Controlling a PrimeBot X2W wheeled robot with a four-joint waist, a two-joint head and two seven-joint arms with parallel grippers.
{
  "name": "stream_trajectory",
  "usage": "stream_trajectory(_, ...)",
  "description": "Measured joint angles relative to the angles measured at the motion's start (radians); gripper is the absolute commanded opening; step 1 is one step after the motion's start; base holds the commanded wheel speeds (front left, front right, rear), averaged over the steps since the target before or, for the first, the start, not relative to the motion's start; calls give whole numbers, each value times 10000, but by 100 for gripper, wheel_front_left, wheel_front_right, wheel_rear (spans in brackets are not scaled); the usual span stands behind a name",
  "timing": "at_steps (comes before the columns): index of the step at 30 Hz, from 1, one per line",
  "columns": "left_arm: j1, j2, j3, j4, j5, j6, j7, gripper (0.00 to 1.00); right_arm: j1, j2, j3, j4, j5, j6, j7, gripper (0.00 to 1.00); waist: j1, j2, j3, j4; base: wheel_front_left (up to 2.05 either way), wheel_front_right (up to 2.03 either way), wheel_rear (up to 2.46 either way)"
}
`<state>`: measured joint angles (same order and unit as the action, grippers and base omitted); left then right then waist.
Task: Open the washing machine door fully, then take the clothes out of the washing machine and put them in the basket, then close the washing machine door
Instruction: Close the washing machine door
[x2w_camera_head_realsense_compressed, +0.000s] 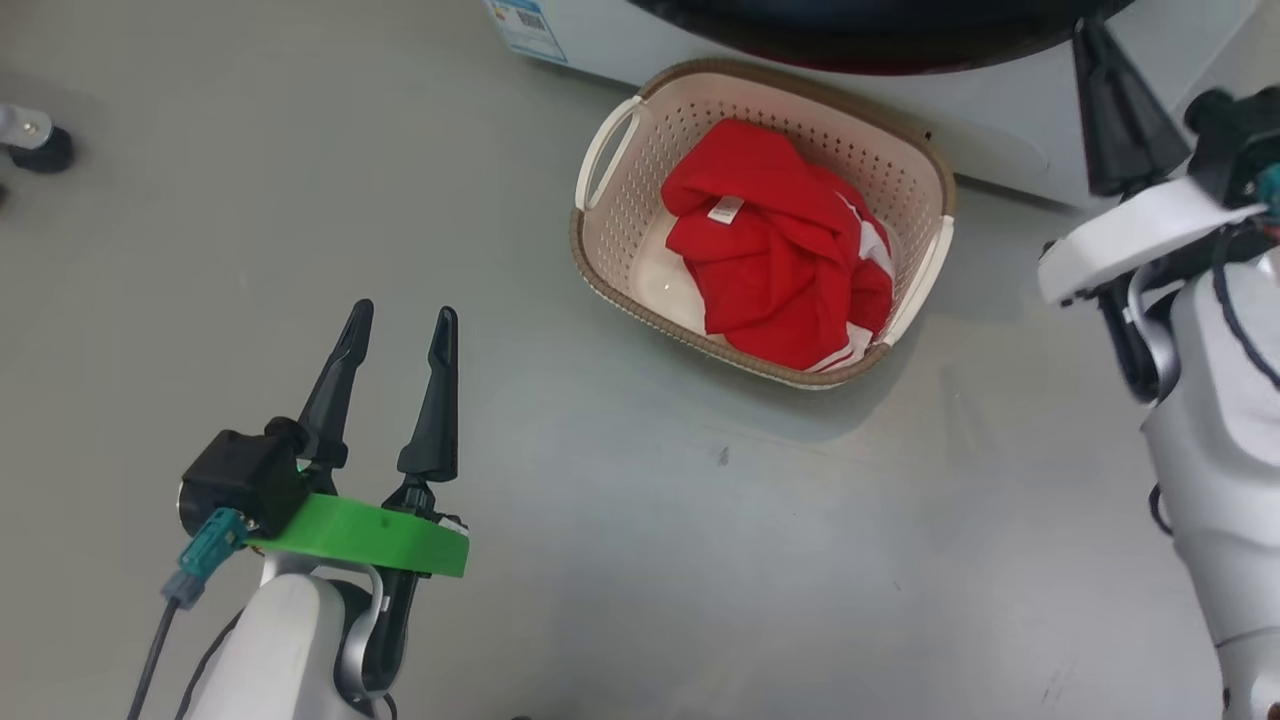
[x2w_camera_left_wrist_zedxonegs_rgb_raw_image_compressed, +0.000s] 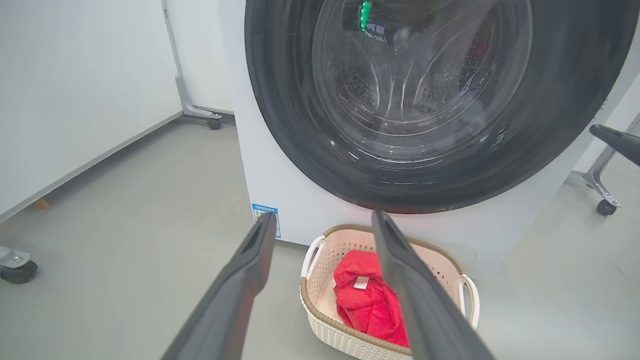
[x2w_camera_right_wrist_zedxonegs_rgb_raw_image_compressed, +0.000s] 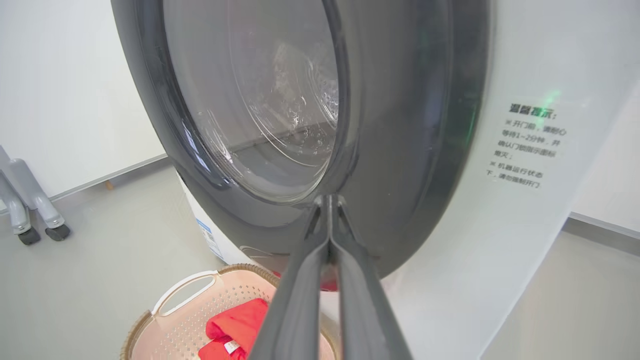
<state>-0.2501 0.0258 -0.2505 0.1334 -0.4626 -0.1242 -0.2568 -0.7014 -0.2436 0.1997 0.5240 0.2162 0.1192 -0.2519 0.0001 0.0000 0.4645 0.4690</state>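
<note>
- Step: last one, closing the washing machine door (x2w_camera_left_wrist_zedxonegs_rgb_raw_image_compressed: 435, 100). Unloading looks done.
- Clothes (x2w_camera_head_realsense_compressed: 770, 250): red bundle w/ white stripes, small white label (x2w_camera_head_realsense_compressed: 725, 209) on top, all inside the basket (x2w_camera_head_realsense_compressed: 630, 200). Nothing hangs over the rim.
- Basket sits on the grey floor (x2w_camera_head_realsense_compressed: 600, 560) just in front of the washing machine (x2w_camera_left_wrist_zedxonegs_rgb_raw_image_compressed: 265, 175), under the door's lower edge.
- Door: black rim looks flush w/ the white front in both wrist views. Can't tell if it's latched.
- Drum thru the glass: bare perforated steel, no red fabric seen. The red tint on the door's bottom rim looks like a reflection.
- R gripper (x2w_camera_right_wrist_zedxonegs_rgb_raw_image_compressed: 327, 200): clenched, fingers pressed together, holding nothing. Tips point at the door's lower rim; contact or a small gap, can't tell.
- L gripper (x2w_camera_head_realsense_compressed: 405, 310): released, jaws spread, empty. It hovers over the floor to the basket's left, well apart from it and aimed toward the machine.
- Next (judgement): a firm straight push w/ R fingertips on the rim to seat the latch, then back the arm off.
- Keep the R arm above the basket so it isn't knocked.
- L arm isn't needed.
</note>
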Motion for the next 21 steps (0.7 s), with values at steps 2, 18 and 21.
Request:
stream_trajectory(2, 27, 0, 119, 69, 151, 0, 0, 100, 430, 209, -12, -10, 130, -86, 0, 0, 0, 0, -247, -117, 0, 0, 0)
stream_trajectory(18, 1178, 311, 836, 370, 1095, 0, 0, 100, 2984, 1231, -215, -1254, 376, -339, 0, 0, -1, 0, -2013, -1627, 0, 0, 0)
stream_trajectory(21, 1374, 309, 1001, 339, 1195, 0, 2, 100, 3453, 1356, -219, -1534, 376, -359, 0, 0, -1, 0, -2293, -2041, 0, 0, 0)
